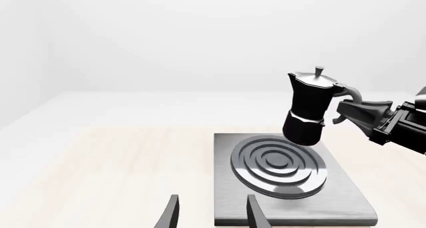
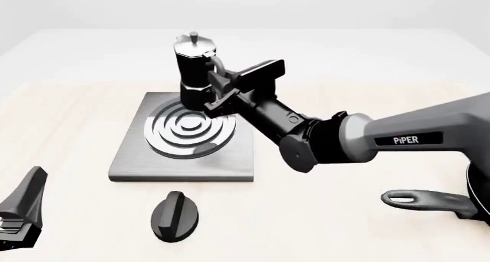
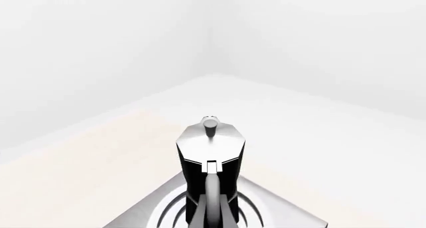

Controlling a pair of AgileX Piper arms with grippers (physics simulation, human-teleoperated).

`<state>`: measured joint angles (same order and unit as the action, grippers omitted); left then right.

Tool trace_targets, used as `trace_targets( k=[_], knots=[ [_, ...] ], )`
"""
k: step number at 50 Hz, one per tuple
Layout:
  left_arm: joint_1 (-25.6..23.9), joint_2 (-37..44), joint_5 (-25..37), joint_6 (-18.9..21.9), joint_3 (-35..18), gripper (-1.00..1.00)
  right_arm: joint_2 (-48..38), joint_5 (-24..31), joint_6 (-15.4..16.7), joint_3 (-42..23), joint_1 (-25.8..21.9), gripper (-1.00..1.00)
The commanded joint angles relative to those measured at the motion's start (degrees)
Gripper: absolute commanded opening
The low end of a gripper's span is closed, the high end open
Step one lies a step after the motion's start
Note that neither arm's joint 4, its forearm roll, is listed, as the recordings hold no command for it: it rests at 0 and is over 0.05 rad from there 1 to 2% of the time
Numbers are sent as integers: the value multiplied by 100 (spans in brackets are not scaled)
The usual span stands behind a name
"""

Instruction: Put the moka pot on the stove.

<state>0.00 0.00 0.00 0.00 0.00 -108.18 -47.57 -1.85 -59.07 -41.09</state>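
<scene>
Black moka pot [image 2: 194, 69] is clamped by its handle in your right gripper [image 2: 218, 84], tilted slightly, held just above the far edge of the stove [image 2: 183, 137]. Left gripper [image 1: 209, 213] sits open, near the stove.

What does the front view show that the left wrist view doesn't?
Front only: the knob near the stove's front edge, the pan handle at the right, and the full right arm.

Left wrist only: the left gripper with its jaws apart, and a side-on look at the pot's base, which appears to sit just above the burner's far edge.

Both: the pot, upright, held at its handle by the right gripper, and the stove.
</scene>
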Motion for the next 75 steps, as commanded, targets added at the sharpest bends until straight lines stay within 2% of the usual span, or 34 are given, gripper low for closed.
trace_targets(
  k=[1, 75],
  knots=[
    [0, 0, 0, 0, 0, 100, -158, -47, -72, -174, -39, -100],
    [0, 0, 0, 0, 0, 100, -895, 139, -92, -588, -40, -100]
  ],
)
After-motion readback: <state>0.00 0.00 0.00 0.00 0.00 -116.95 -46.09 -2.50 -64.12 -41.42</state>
